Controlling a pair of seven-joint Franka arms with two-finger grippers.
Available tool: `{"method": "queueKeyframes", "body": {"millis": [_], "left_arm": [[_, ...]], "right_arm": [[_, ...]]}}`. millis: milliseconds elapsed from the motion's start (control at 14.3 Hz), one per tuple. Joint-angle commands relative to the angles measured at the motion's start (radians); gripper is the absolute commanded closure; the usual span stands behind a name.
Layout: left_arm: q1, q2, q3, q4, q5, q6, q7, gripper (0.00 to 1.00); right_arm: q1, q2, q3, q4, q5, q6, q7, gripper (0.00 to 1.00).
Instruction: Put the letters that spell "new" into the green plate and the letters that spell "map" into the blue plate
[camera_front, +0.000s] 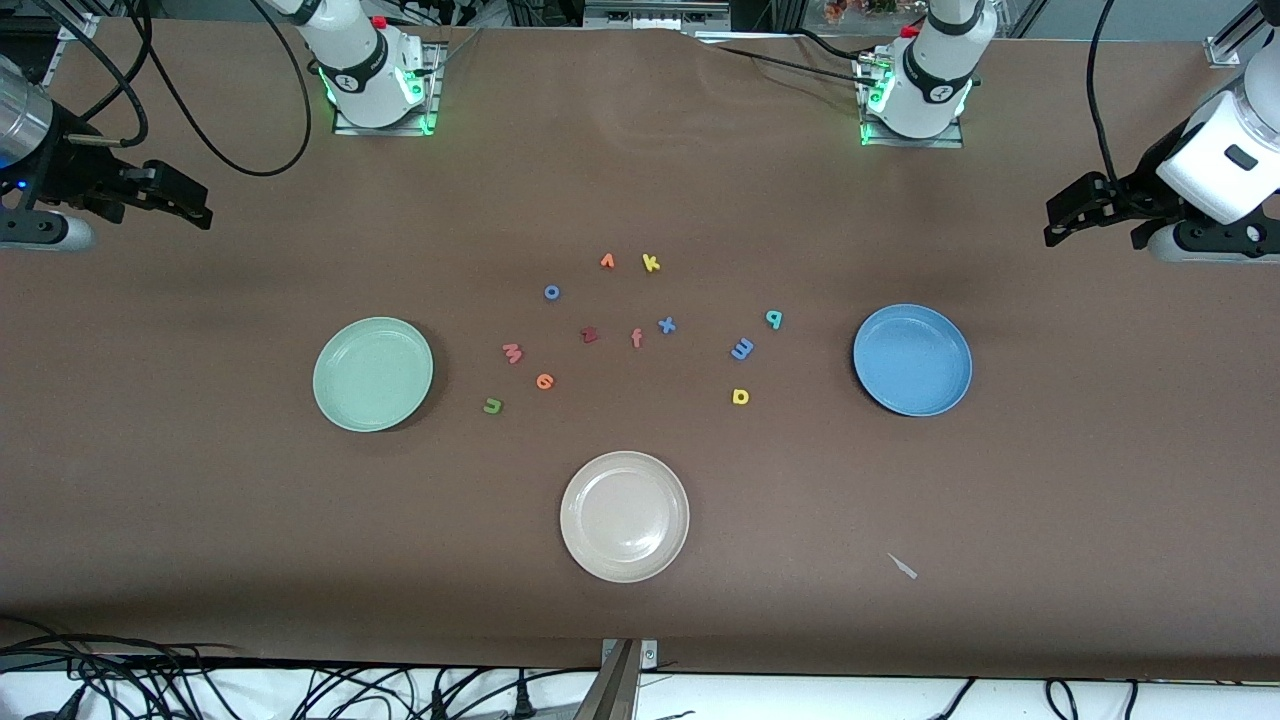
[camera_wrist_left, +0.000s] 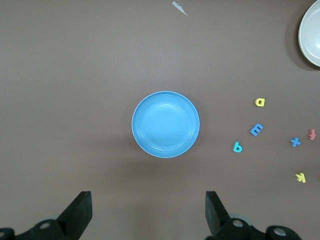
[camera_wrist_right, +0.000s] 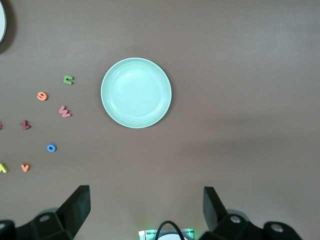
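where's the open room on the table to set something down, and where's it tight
Bare table lies between the green plate and the right arm's end, between the blue plate and the left arm's end, and beside the white plate. It is crowded among the scattered letters between the green and blue plates.

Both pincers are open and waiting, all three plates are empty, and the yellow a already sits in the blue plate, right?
Not quite. The yellow a lies on the table beside the blue plate, not in it; the left wrist view shows that plate empty. The rest holds.
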Motion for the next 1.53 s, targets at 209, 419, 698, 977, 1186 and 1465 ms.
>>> {"method": "queueKeyframes", "body": {"millis": [209, 419, 698, 977, 1186, 1465], "left_arm": [[0.011, -0.015, -0.006, -0.009, -0.014, -0.008, 0.024, 0.00], [0.011, -0.013, -0.006, -0.009, -0.014, -0.008, 0.024, 0.00], [0.011, -0.013, -0.006, -0.009, -0.014, -0.008, 0.024, 0.00], [0.011, -0.013, -0.006, -0.009, -0.014, -0.008, 0.024, 0.00], [0.011, -0.013, -0.006, -0.009, -0.014, -0.008, 0.024, 0.00], [0.009, -0.012, -0.008, -0.008, -0.025, -0.008, 0.026, 0.00]], "right_arm": [[-0.003, 0.002, 0.002, 0.009, -0.006, -0.011, -0.004, 0.00], [-0.003, 0.002, 0.002, 0.009, -0.006, -0.011, -0.003, 0.00], [-0.001, 0.005, 0.004, 0.009, -0.006, -0.005, -0.003, 0.00], [0.002, 0.007, 0.004, 0.009, -0.006, 0.007, -0.007, 0.00], [0.008, 0.031, 0.010, 0.015, -0.006, 0.021, -0.007, 0.00], [0.033, 0.153, 0.012, 0.023, -0.003, 0.050, -0.012, 0.00]]}}
